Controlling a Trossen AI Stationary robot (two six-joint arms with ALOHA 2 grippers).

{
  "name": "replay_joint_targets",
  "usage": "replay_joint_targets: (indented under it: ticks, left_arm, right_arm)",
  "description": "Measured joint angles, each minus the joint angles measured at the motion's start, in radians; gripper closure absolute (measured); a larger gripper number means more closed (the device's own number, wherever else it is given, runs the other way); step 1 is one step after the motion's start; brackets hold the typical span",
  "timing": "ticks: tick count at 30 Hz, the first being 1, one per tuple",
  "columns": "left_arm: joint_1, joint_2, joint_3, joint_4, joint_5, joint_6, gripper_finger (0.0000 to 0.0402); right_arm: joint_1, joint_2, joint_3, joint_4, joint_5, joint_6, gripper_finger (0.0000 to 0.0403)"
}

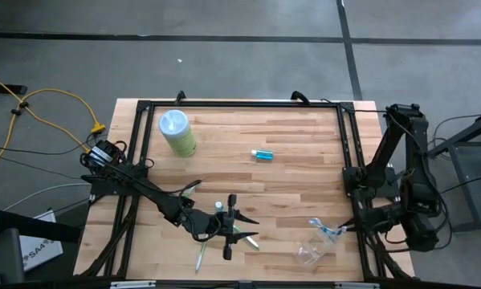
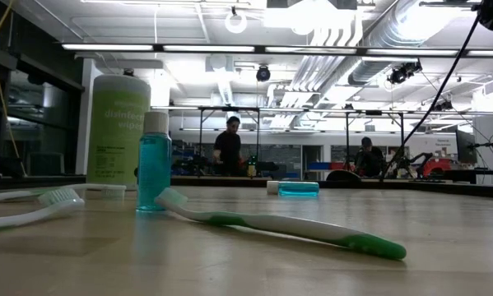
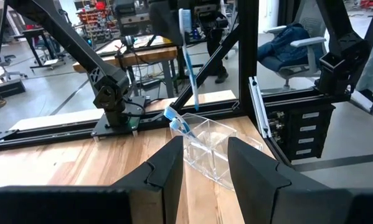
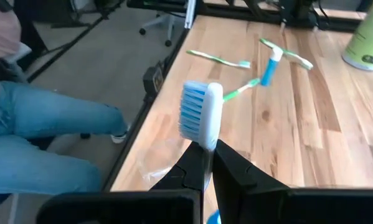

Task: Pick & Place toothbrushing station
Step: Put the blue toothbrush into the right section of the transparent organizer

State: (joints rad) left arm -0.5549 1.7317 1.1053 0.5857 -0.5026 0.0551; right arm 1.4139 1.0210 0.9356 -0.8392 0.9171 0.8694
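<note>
The right gripper (image 4: pixel 206 163), fingers clamped on a blue toothbrush (image 4: pixel 198 112), should lower it straight into the clear cup (image 3: pixel 218 149); left gripper (image 3: pixel 205 158) fingers apart.

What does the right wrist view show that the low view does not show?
Only the right wrist view shows the right gripper, shut on a blue toothbrush with its bristles up, and a person's jeans beside the table.

Only the low view shows the whole of the small blue tube lying far back.

Both show the green toothbrushes lying on the table, the upright blue bottle and the pale-green canister.
</note>
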Motion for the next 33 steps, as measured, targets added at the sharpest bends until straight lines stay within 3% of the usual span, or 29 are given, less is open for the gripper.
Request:
replay_joint_targets:
  ticks: [8,26,33]
  left_arm:
    - [0.0,0.0,0.0,0.0,0.0,0.0,0.028]
    - [0.0,0.0,0.0,-0.001,0.0,0.012,0.028]
    - [0.0,0.0,0.0,-0.001,0.0,0.019,0.028]
  right_arm:
    - [0.0,0.002,-0.005,-0.077,0.015,0.103,0.0397]
    - [0.099,0.004,-0.224,-0.018,0.172,0.385,0.0397]
    - [0.112,0.004,-0.298,-0.017,0.181,0.494,0.0397]
